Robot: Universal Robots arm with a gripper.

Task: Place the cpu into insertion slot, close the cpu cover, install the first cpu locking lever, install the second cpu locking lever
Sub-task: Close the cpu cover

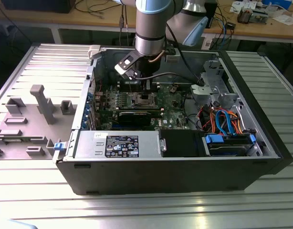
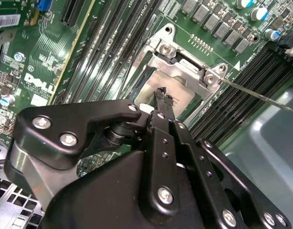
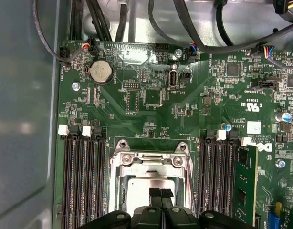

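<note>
Two black fingertips of the robot's hand [image 3: 161, 193] are pressing together with nothing between them, hanging straight above the small flat square cpu with a silvery metal top [image 3: 139, 188]. That chip is sitting in the metal-rimmed square insertion slot [image 3: 117, 167], framed by the silvery-bronze sheet-metal cpu cover [image 3: 151, 162], which is lying down over it. The second wrist view is showing a thin steel wire lever [image 2: 261, 95] running out from the cover's corner across the long black memory slots [image 2: 232, 107], seemingly unlatched, while the first wrist view is facing the socket square-on
</note>
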